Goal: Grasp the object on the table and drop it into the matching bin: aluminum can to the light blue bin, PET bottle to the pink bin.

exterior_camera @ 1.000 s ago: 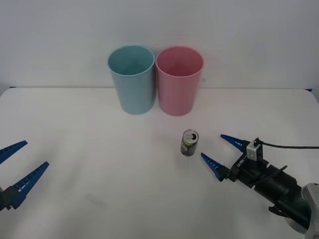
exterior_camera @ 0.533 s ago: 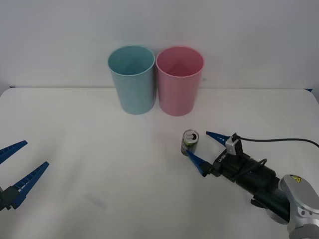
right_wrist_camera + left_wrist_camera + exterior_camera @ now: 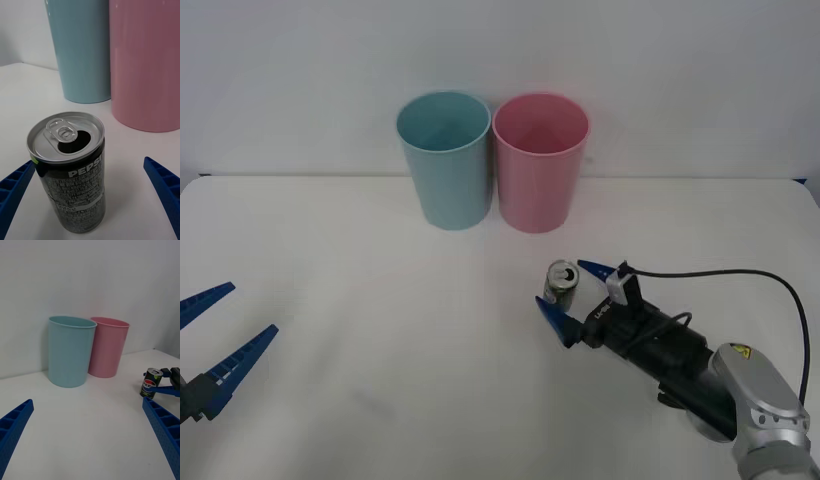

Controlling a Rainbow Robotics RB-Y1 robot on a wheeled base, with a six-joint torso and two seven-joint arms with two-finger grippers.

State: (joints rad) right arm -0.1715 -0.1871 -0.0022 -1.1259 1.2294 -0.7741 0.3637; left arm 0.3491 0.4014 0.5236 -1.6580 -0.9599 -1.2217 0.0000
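**Blue fingers flank a dark can on the white table**

Dark aluminium with a silver pull-tab top, the can (image 3: pixel 561 282) stands upright on the white table (image 3: pixel 380 330), in front of the pink bin (image 3: pixel 540 160) and well apart from it. I have the right gripper (image 3: pixel 577 292) low over the tabletop with its two blue fingers spread, one on either side of the can. From the right wrist camera, one finger (image 3: pixel 15 187) sits just beside the can (image 3: pixel 69 172) while the other (image 3: pixel 165 191) stands clear of it; I cannot tell whether the nearer one touches. The can's mouth is open, and white lettering runs across its dark label.

Behind it, the light blue bin (image 3: pixel 444 158) and the pink bin stand upright side by side at the table's far edge, nearly touching.

My left gripper (image 3: pixel 208 335) hangs over the near left part of the table, its fingers apart, holding nothing, far from the can.
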